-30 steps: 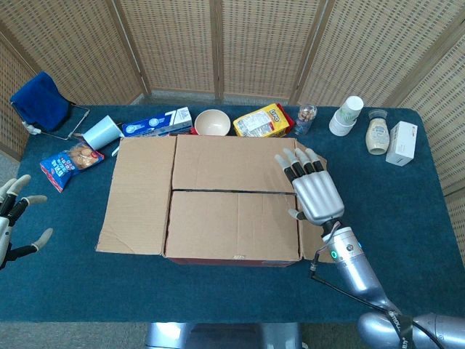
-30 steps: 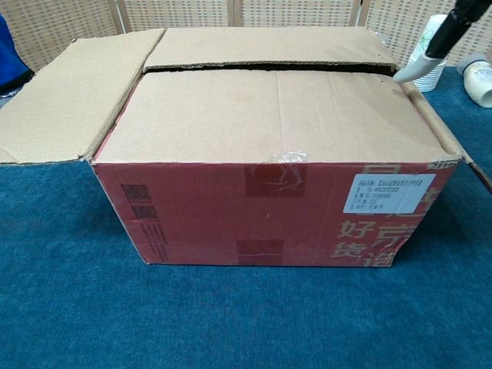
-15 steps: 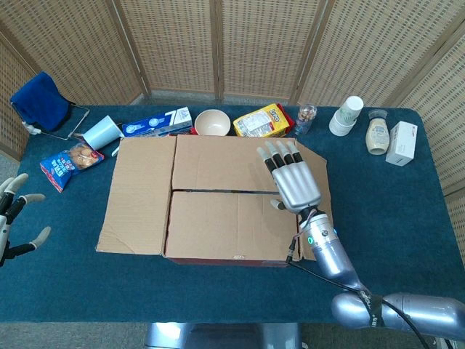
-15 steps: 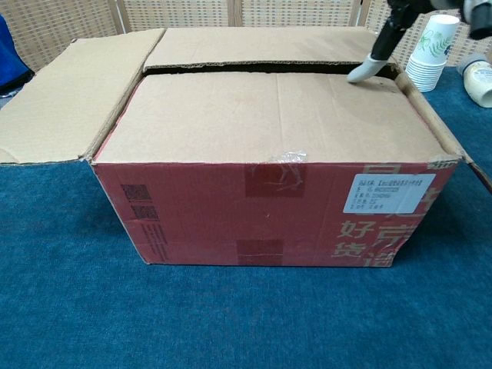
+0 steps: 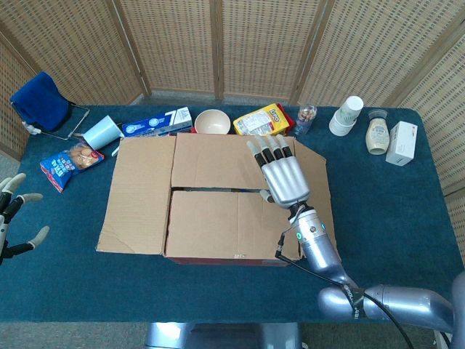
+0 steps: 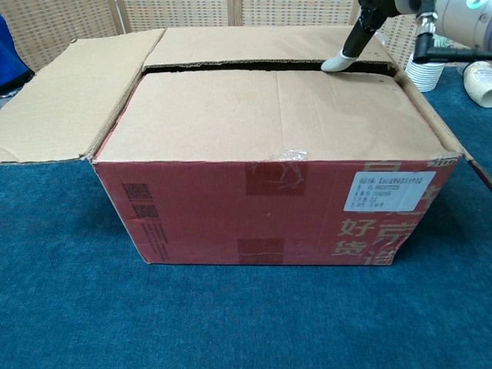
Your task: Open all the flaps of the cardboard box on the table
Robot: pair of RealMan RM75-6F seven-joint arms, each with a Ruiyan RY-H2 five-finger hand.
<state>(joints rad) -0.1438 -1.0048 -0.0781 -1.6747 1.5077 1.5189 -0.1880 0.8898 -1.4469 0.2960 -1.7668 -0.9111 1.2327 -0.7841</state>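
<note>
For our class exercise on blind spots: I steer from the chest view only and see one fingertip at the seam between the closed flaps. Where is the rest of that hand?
Observer: The right hand is spread palm down over the right end of the far flap of the box.
Operator: And the other hand?
Observer: The left hand is open at the left edge of the table, apart from the box.
Operator: What's behind the box?
Observer: A bowl and a yellow snack packet.

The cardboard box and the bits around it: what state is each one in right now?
Cardboard box: side flaps out, long flaps down.
Right hand: spread flat over the flaps.
Left hand: open, empty, at the table's edge.
Blue cup: tipped on its side.
Bowl: upright.
</note>
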